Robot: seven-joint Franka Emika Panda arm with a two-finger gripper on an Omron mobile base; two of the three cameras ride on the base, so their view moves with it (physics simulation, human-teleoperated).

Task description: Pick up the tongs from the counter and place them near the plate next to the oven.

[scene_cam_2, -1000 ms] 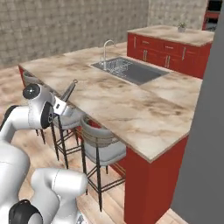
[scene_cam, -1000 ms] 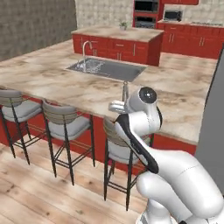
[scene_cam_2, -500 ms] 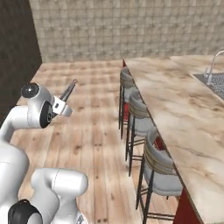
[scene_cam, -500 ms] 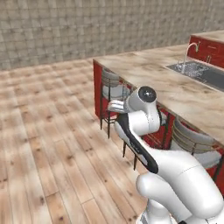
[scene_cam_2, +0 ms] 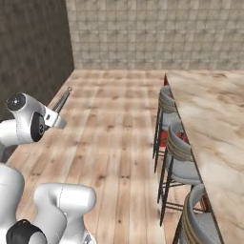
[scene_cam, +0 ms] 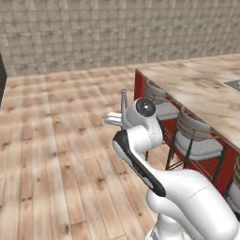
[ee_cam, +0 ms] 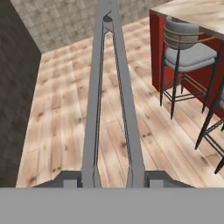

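- Out over a wooden floor (scene_cam: 56, 154), away from any work surface, the white robot arm (scene_cam: 140, 154) is holding its hand up at about chest height.
- The pincer (ee_cam: 113, 178) is clamped on the tongs (ee_cam: 109, 100), its two dark fingertips (ee_cam: 70, 178) pressing against the open ends of the two thin grey arms.
- In the hand view the tongs are reaching straight away from the hand, their two arms drawing together to the joined end near the top of the picture.
- In the left base view the tongs (scene_cam: 123, 104) are standing nearly upright above the wrist; in the right base view they (scene_cam_2: 62, 101) are slanting up and away from the hand.
- The tongs are touching nothing but the pincer and are hanging in the air above the floor.
- The counter (scene_cam: 201, 93), beige stone with brown veins on a red base, is running along the right side, well apart from the tongs.
- Stools (scene_cam_2: 178, 159) with grey cushions and curved padded backs are lining up along the near side of the counter.
- A stone-tiled wall (scene_cam_2: 157, 33) is closing off the far end of the room, and a darker wall (scene_cam_2: 33, 52) is meeting it at the left.
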